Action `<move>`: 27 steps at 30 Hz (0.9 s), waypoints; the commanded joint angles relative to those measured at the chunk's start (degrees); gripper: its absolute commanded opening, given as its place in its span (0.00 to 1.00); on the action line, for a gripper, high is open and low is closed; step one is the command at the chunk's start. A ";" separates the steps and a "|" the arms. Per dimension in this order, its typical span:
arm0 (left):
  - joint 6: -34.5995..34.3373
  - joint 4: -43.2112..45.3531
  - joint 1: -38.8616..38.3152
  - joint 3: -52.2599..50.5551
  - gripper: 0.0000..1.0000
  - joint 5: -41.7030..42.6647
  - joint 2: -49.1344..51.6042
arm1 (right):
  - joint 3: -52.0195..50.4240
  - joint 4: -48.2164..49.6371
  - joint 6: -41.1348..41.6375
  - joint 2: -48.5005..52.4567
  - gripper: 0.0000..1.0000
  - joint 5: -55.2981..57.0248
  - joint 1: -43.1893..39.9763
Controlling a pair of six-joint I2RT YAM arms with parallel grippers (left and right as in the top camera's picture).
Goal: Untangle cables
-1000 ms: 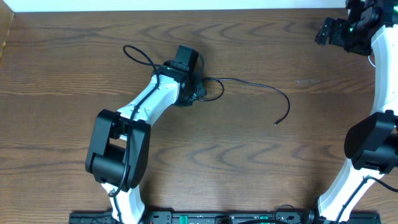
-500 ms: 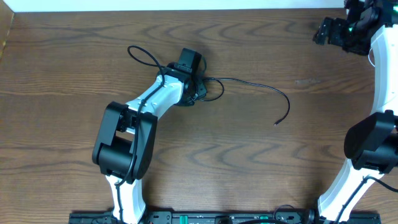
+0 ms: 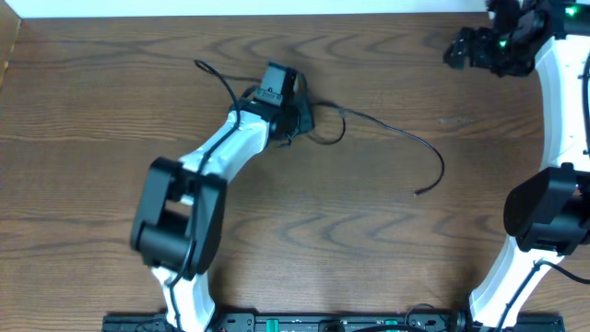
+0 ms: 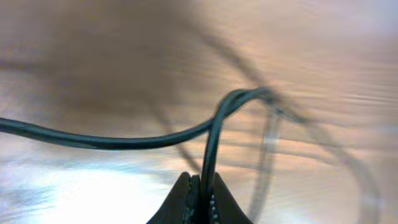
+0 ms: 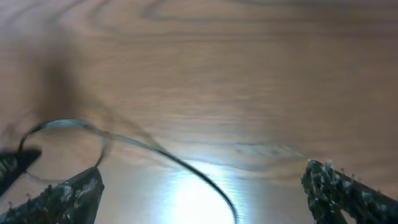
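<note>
**Untangling, grasp stage.** Upper centre of the overhead view: left gripper (image 3: pixel 298 116) pinched shut on the black cable (image 4: pixel 209 155), whose tail curves toward centre right. Right gripper (image 5: pixel 202 193), upper right, spread wide, empty. Advised: lift slowly and watch the loop for snags.

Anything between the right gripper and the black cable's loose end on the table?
Nothing visible. In the overhead view, only bare table lies between the open right gripper and the loose end of the black cable. The left gripper, shut on that cable, sits well off that path.
</note>
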 commanded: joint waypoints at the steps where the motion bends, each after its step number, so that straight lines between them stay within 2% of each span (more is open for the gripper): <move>1: 4.85 2.62 0.20 2.43 0.07 9.70 -9.25 | -0.15 -0.35 -11.17 -1.16 0.99 -13.51 1.38; 4: 4.83 3.02 0.20 2.43 0.07 10.86 -13.35 | -0.15 -0.66 -15.78 -1.16 0.99 -20.33 2.16; 10: 3.48 2.43 0.20 2.43 0.07 10.84 -16.90 | -0.15 -0.42 -19.23 -1.16 0.99 -28.72 5.01; 15: 3.19 2.47 0.20 2.43 0.08 9.68 -16.90 | -0.15 -0.31 -18.29 -1.16 0.95 -28.35 8.22; 22: 0.79 4.28 0.22 2.43 0.07 8.83 -16.90 | -0.17 1.55 -9.05 -1.16 0.88 -18.32 13.38; 27: -4.70 5.62 0.31 2.43 0.07 9.70 -17.22 | -1.20 1.55 -13.16 -1.14 0.86 -14.32 17.51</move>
